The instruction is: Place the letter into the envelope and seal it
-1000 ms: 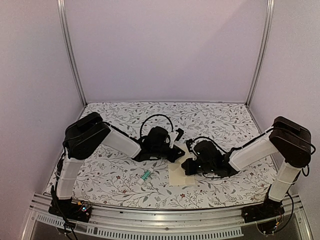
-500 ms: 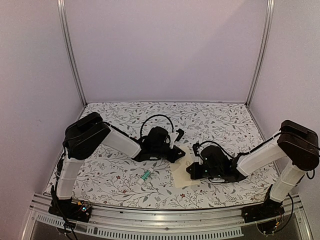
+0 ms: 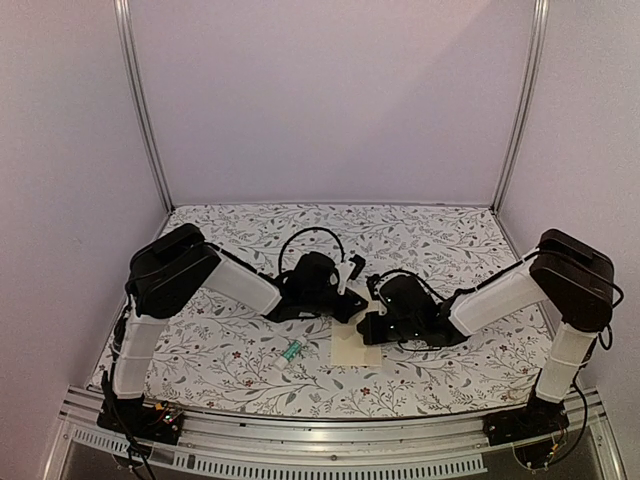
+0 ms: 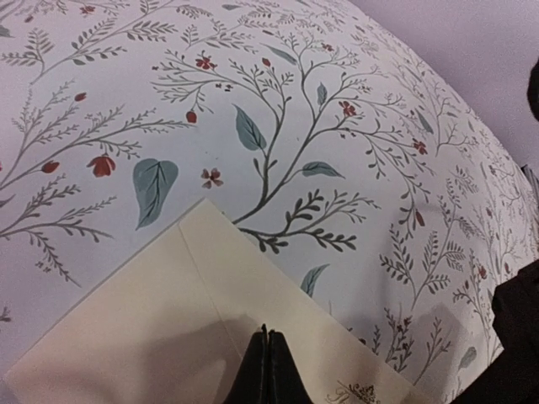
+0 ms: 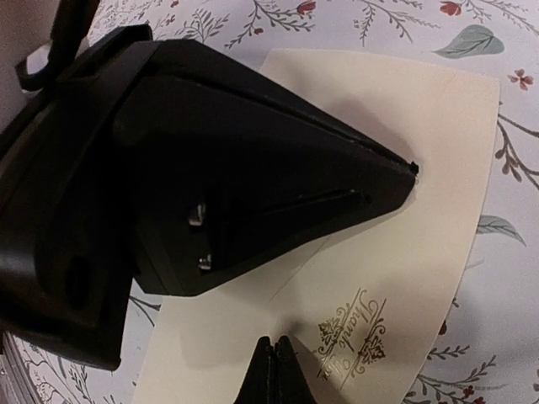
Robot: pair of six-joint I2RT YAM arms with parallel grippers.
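right claw (image 5: 274, 345) swung back leftward over envelope (image 3: 352, 352), now close beside left claw (image 4: 268, 337)

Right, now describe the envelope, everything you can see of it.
The envelope is plain cream paper, matte and rectangular, lying flat on the flowered tablecloth near the front middle of the table. A diagonal fold line crosses its face, seemingly a flap edge folded down; whether it is sealed cannot be told. A small gold-brown emblem is printed near one edge. The left gripper and the right gripper, both shut, point their tips onto it from opposite sides and appear to press on it.
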